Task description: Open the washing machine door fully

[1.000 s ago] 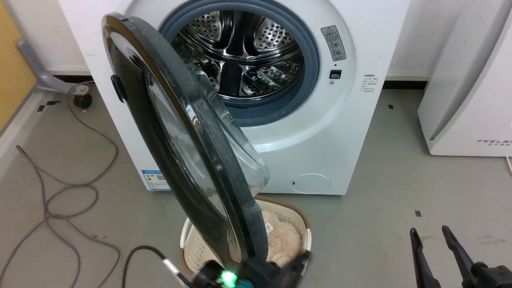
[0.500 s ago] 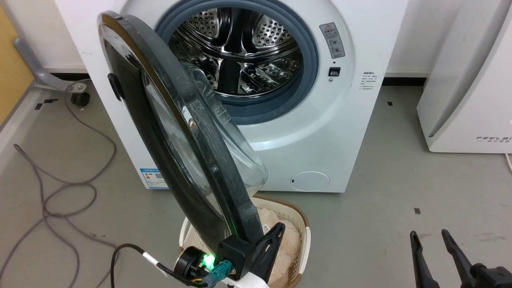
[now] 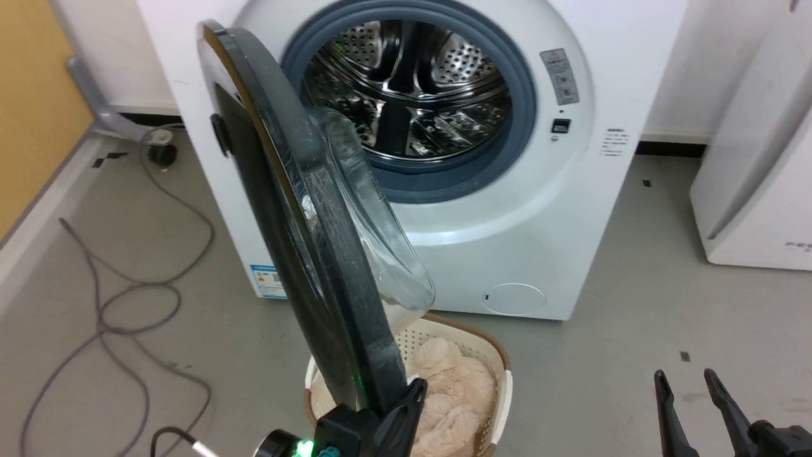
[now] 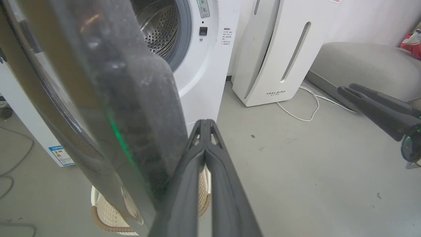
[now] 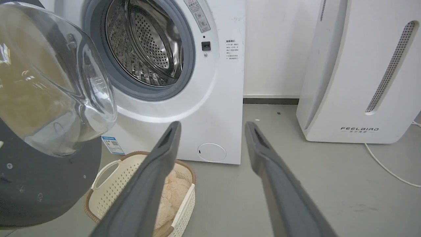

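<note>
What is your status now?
Left gripper shut at rim of round glossy black washing machine door, partly open. Right gripper open, idle. Cream plastic basket under door.

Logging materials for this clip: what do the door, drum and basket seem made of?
Door: glossy black face, likely plastic, with see-through bowl, glass or clear plastic. Drum: polished perforated metal, mirror reflections. Basket: cream plastic by its moulded holes, brown woven-looking rim.

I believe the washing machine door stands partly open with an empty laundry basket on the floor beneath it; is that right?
Not quite: the laundry basket beneath the washing machine door holds pale fluffy fabric, as the head view shows.
</note>
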Tool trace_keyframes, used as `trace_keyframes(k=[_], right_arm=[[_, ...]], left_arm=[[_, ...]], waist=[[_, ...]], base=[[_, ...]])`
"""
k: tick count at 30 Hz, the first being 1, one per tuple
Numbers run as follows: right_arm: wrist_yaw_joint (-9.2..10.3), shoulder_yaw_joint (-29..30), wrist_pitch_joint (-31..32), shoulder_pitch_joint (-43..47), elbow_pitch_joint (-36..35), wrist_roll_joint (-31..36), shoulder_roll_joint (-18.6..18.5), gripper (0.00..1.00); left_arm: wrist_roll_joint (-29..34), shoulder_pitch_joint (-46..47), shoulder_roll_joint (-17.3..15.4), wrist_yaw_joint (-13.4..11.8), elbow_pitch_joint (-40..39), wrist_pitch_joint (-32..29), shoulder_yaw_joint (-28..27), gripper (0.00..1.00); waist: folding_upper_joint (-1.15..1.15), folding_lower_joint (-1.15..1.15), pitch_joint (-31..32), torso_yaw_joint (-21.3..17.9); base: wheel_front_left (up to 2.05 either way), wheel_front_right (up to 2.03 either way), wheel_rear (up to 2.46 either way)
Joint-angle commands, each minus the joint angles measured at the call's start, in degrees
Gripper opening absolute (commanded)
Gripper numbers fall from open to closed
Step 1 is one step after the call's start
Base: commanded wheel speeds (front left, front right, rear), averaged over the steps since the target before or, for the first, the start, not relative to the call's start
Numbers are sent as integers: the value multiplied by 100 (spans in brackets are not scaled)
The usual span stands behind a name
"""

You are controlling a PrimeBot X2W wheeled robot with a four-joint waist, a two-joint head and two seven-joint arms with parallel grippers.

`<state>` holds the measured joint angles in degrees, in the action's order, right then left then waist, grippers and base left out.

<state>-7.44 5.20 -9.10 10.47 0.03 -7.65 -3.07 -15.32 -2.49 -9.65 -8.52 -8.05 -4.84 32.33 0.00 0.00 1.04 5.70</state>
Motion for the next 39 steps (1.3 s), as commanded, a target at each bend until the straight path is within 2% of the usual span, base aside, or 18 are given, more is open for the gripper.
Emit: trace_keyframes(k=[1, 12, 18, 22, 30, 39], right_arm=[[-5, -6, 6, 44, 28, -29, 19, 100], [-5, 80, 10, 80, 49, -27, 19, 100], [-5, 48, 13, 34, 78, -43, 19, 100], [-5, 15, 21, -1, 94, -41, 19, 100], [-5, 15, 42, -62, 137, -20, 19, 100], [-5, 21, 49, -66, 200, -61, 19, 100]], left_arm=[[3, -102, -104, -99, -63, 0, -111, 0], [91, -603, -414, -521, -851, 95, -455, 0], [97, -627, -598, -780, -837, 305, -946, 0], [-62, -508, -742, -841, -589, 572, -1415, 0], [-556, 61, -1102, -740, 463, 1351, -2495, 0], [-848, 1103, -1513, -290, 2280, 1862, -3082, 0]], waist=[[0, 0, 22, 116], [0, 0, 59, 966], [0, 0, 31, 1327], [0, 0, 0, 1411], [0, 0, -106, 1388], [0, 0, -112, 1376]], base=[[0, 0, 0], [0, 0, 0], [0, 0, 0], [0, 0, 0], [0, 0, 0], [0, 0, 0]])
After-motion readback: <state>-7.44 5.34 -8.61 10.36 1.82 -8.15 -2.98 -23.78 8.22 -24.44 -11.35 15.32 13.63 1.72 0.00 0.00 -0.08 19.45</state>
